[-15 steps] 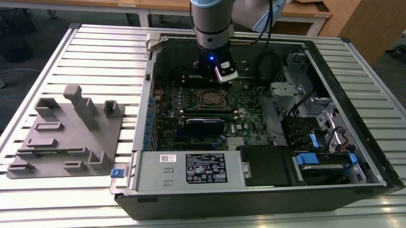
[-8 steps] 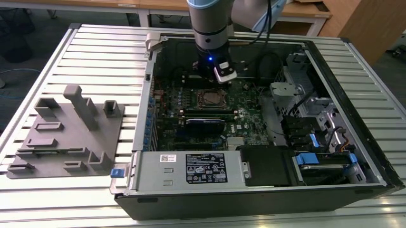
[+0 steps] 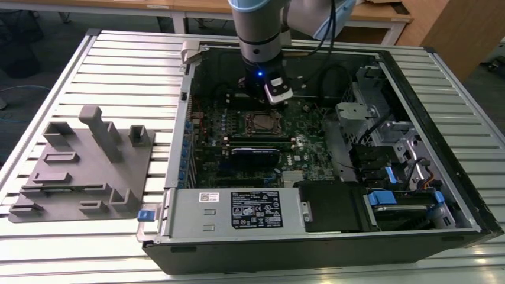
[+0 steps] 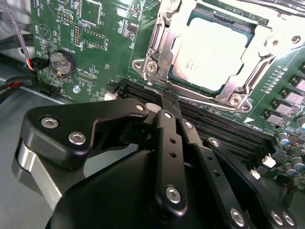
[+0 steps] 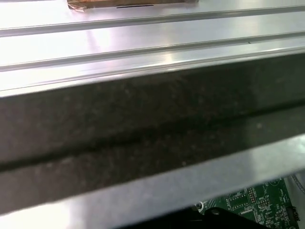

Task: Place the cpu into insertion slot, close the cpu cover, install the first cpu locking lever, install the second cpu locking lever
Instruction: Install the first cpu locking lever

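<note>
Cpu [image 4: 217, 55] seated in the slot [image 4: 159, 45], cover [image 4: 259, 45] closed over it.
Gripper [image 4: 167, 101] is held just beside the slot's near edge, fingers pinched together on nothing; open board [image 4: 90, 52] is seen left.

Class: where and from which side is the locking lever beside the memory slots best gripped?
Probably the thin bare rod of the locking lever, pinched across its width from above: it lies flat between the cpu cover and the memory slots, so no side approach looks open.
</note>
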Robot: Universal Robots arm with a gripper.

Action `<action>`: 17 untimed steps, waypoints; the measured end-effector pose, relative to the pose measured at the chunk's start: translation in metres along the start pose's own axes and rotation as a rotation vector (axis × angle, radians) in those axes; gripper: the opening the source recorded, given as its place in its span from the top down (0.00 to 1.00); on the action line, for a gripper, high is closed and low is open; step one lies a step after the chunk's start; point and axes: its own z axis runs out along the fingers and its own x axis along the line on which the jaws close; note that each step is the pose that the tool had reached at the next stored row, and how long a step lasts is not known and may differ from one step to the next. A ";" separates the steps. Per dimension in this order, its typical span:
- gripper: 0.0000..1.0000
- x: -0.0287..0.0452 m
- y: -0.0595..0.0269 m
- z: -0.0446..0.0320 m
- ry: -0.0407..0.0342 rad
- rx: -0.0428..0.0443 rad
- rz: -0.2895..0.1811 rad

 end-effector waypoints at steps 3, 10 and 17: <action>0.89 0.0014 -0.0004 0.0003 -0.0028 -0.0013 0.000; 0.89 0.0025 -0.0010 0.0007 -0.0046 -0.0093 0.001; 0.89 0.0033 -0.0011 0.0010 -0.0005 -0.0328 0.006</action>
